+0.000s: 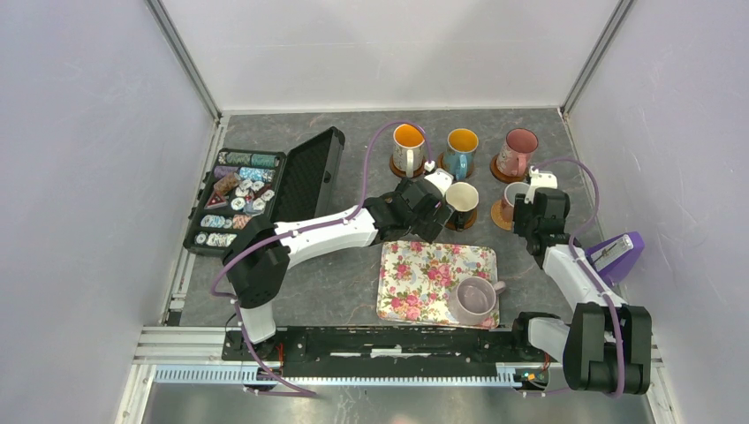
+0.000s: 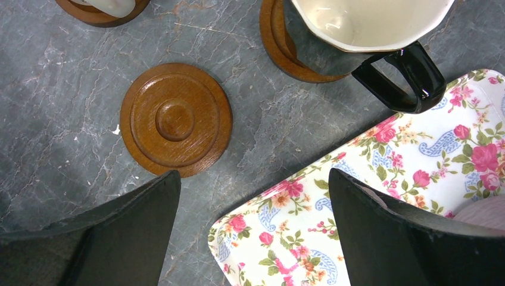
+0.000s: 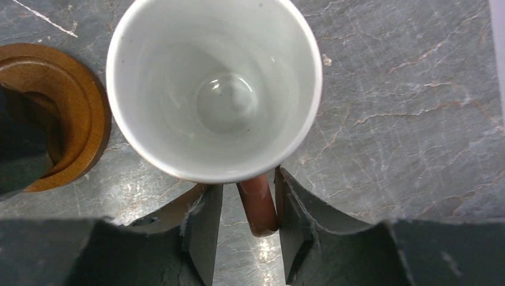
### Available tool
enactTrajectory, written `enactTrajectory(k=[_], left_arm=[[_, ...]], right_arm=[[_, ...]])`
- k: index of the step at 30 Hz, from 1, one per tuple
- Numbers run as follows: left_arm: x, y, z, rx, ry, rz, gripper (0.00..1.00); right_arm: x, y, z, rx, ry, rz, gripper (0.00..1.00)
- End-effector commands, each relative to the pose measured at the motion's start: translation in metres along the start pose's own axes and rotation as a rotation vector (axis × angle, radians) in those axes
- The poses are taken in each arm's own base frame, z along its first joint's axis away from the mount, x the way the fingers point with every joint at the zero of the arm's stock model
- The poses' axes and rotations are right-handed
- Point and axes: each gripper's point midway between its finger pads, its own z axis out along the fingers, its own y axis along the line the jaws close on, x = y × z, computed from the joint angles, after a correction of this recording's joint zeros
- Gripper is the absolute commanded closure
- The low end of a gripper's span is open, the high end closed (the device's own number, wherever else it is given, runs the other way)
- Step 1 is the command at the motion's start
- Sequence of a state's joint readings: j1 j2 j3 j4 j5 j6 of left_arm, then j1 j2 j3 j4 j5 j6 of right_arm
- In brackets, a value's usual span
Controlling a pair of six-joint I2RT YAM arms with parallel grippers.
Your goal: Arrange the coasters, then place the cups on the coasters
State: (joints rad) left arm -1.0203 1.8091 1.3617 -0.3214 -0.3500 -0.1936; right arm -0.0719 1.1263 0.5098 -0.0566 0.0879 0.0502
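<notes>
Handle of the white-pink cup (image 3: 214, 89) sits between my right gripper (image 3: 247, 185) fingers with a gap showing, so released. Cup rests on the tan coaster (image 1: 500, 219). Left gripper (image 2: 255, 177) is spread wide and empty above 1 bare brown coaster (image 2: 175, 119), likely meant for the lilac cup (image 1: 475, 299) on the floral tray (image 1: 415, 274). No readable writing.

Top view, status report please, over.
Left pincer open, empty, by bare coaster. Right pincer open astride handle of white-pink mug. Lilac mug sits on tray. No obstruction seen.
</notes>
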Motion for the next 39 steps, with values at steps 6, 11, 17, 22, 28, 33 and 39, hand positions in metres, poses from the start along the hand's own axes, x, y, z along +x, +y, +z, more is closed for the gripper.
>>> enactTrajectory(k=[6, 11, 17, 22, 28, 33, 39], left_arm=[[-0.025, 0.004, -0.007, -0.005, -0.068, -0.015, 0.00], [-0.024, 0.004, -0.007, -0.006, -0.066, -0.013, 0.00], [-0.025, 0.003, -0.007, -0.003, -0.069, -0.018, 0.00], [-0.026, 0.003, -0.008, 0.000, -0.070, -0.020, 0.00], [-0.024, 0.003, -0.008, 0.004, -0.069, -0.025, 0.00], [-0.024, 0.003, -0.009, 0.005, -0.068, -0.025, 0.00], [-0.025, 0.002, -0.008, 0.008, -0.070, -0.026, 0.00]], right_arm=[[-0.011, -0.001, -0.007, 0.003, -0.062, -0.012, 0.51], [-0.010, 0.002, -0.014, -0.020, -0.054, -0.019, 0.51], [0.001, 0.007, -0.020, -0.044, -0.002, -0.004, 0.49], [-0.001, 0.010, -0.023, -0.057, 0.008, 0.024, 0.49], [-0.009, 0.015, -0.026, -0.088, -0.019, 0.019, 0.49], [-0.011, 0.012, -0.025, -0.073, -0.033, 0.002, 0.43], [-0.017, 0.002, -0.025, -0.025, -0.030, -0.010, 0.30]])
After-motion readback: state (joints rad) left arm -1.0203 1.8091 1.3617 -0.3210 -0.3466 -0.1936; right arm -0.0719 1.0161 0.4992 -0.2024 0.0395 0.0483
